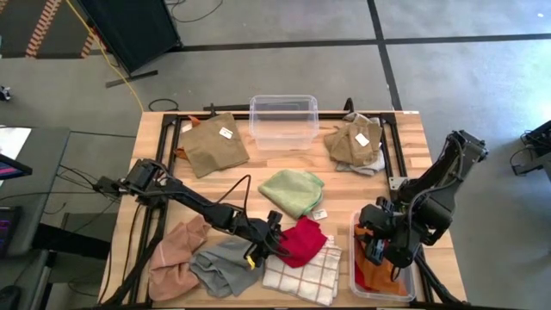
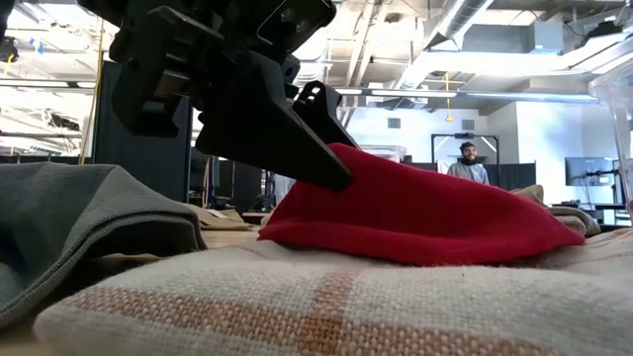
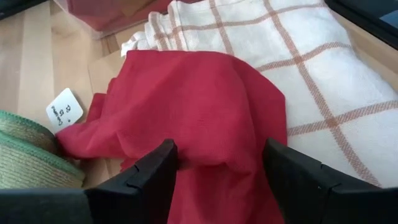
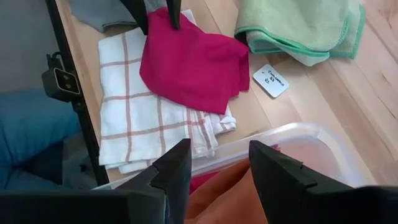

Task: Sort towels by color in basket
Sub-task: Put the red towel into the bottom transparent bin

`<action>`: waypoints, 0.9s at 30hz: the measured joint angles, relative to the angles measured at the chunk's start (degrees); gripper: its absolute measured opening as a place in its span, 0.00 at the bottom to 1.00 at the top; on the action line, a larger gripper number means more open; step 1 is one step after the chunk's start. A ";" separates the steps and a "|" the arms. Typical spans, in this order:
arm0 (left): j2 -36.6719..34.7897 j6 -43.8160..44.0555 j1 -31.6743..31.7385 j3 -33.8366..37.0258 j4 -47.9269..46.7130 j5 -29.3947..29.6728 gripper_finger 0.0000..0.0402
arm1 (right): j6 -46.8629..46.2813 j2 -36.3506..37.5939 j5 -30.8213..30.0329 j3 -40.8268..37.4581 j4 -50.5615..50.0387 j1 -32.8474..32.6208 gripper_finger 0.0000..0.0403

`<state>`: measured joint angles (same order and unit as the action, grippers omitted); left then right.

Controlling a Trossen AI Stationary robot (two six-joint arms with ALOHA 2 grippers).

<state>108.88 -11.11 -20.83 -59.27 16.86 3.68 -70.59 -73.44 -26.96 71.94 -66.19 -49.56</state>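
Observation:
A red towel (image 1: 303, 241) lies partly on a white checked towel (image 1: 301, 271) at the table's near middle. My left gripper (image 1: 274, 237) reaches it from the left and is part open around its left edge. A grey towel (image 1: 225, 265) and a pink towel (image 1: 176, 254) lie to the left, and a light green towel (image 1: 293, 191) lies behind. My right gripper (image 1: 379, 250) is open and empty above a clear basket (image 1: 415, 284) at the near right, which holds orange and red cloth (image 4: 249, 199). My left gripper has a bunched fold at the red towel's left edge (image 3: 214, 146) between its two fingers (image 3: 155, 177). The fingers come slanting down from the table's left. The towel rises to a peak at the fingers (image 2: 341, 158), and its remainder lies on the checked towel (image 2: 326, 297).
A second clear basket (image 1: 284, 120) stands empty at the far middle. Tan towels with white tags lie at the far left (image 1: 211, 142) and far right (image 1: 353, 142). A white tag (image 1: 319, 213) lies by the green towel. A person (image 2: 473, 163) stands far behind the table.

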 joint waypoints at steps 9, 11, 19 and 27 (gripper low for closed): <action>0.00 -0.62 -0.03 0.00 -0.97 0.04 0.56 | 0.24 0.01 -0.33 0.00 0.54 0.22 0.46; 0.00 -0.79 -0.03 0.00 -1.05 0.04 0.56 | 0.33 0.01 -0.40 0.00 0.55 0.22 0.46; 0.00 -1.51 -0.03 0.00 -1.18 0.02 0.56 | 0.33 0.01 -0.57 0.00 0.59 0.22 0.46; 3.08 -2.71 -0.03 -0.02 0.86 -0.71 0.56 | 0.52 0.03 -1.72 0.00 0.64 0.22 0.46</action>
<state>111.96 -13.82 -20.86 -59.29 17.72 2.98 -70.07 -73.41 -28.69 71.94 -65.55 -49.34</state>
